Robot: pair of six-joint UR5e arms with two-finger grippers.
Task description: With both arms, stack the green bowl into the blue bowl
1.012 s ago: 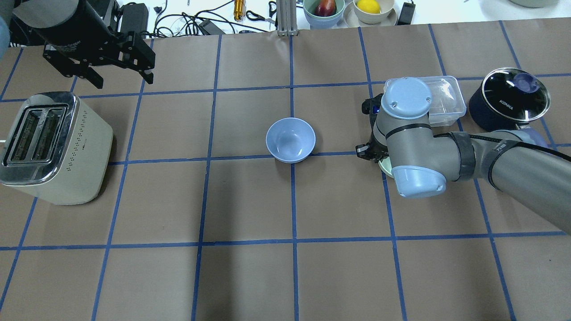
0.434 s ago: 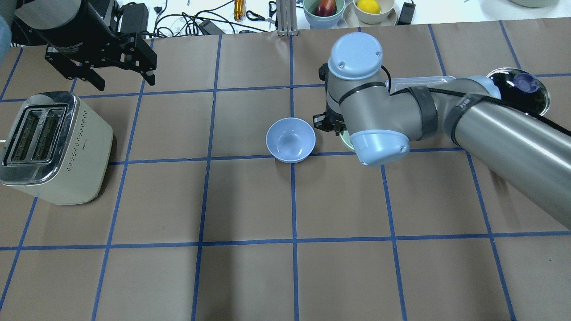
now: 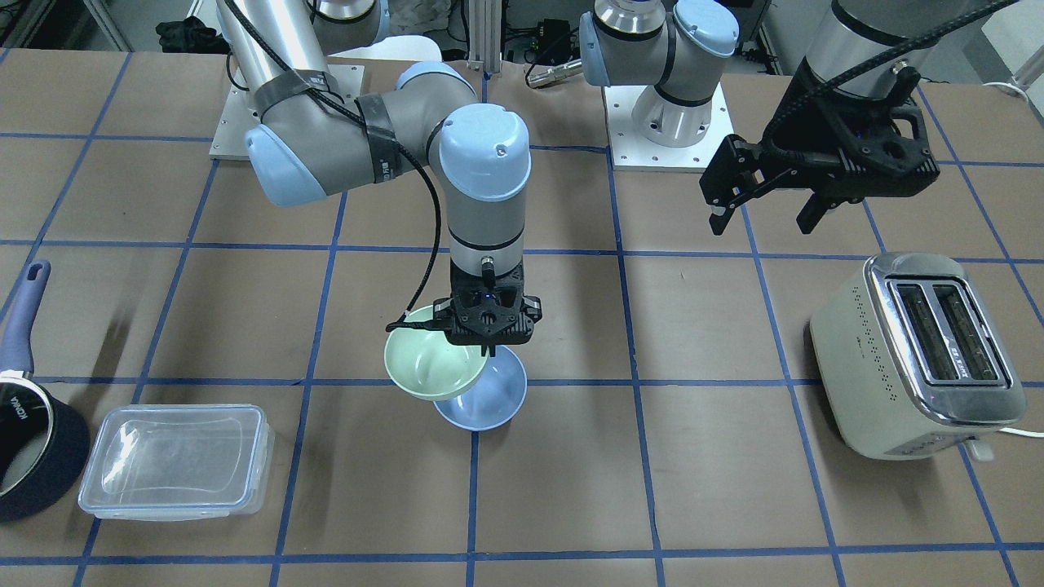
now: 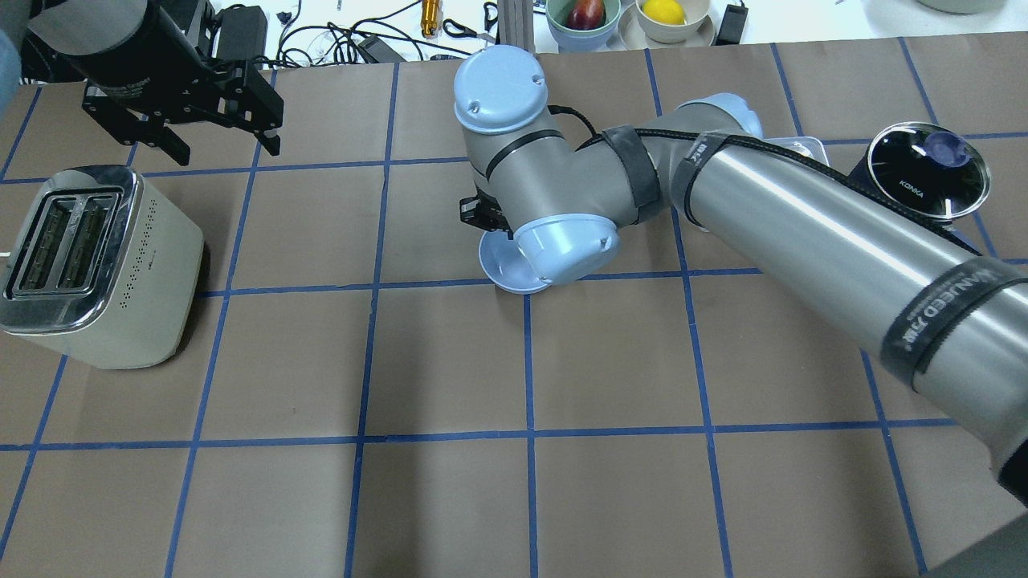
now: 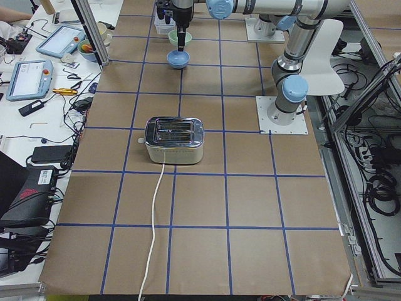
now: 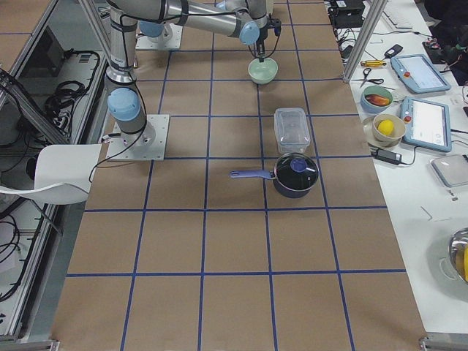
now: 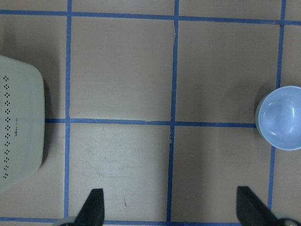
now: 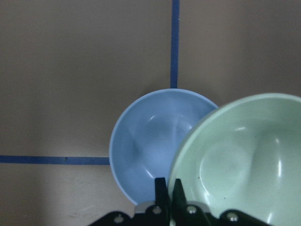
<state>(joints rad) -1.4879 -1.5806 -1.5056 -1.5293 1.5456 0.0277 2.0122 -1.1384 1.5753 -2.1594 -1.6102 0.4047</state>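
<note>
My right gripper (image 3: pixel 487 349) is shut on the rim of the pale green bowl (image 3: pixel 424 364) and holds it tilted just above the blue bowl (image 3: pixel 489 403). In the right wrist view the green bowl (image 8: pixel 240 160) covers the right part of the blue bowl (image 8: pixel 146 146), with the shut fingertips (image 8: pixel 162 188) on its rim. In the overhead view the arm hides the green bowl and only the blue bowl's edge (image 4: pixel 502 271) shows. My left gripper (image 4: pixel 225 144) hangs open and empty above bare table beside the toaster. Its wrist view shows the blue bowl (image 7: pixel 281 117) far right.
A cream toaster (image 4: pixel 88 257) stands at the table's left. A clear lidded container (image 3: pixel 175 456) and a dark saucepan (image 4: pixel 923 177) sit on the right side. Bowls of fruit (image 4: pixel 582 16) stand beyond the table's far edge.
My right arm has carried the green bowl leftwards from the table's right part to above the blue bowl. The left gripper has barely moved.
</note>
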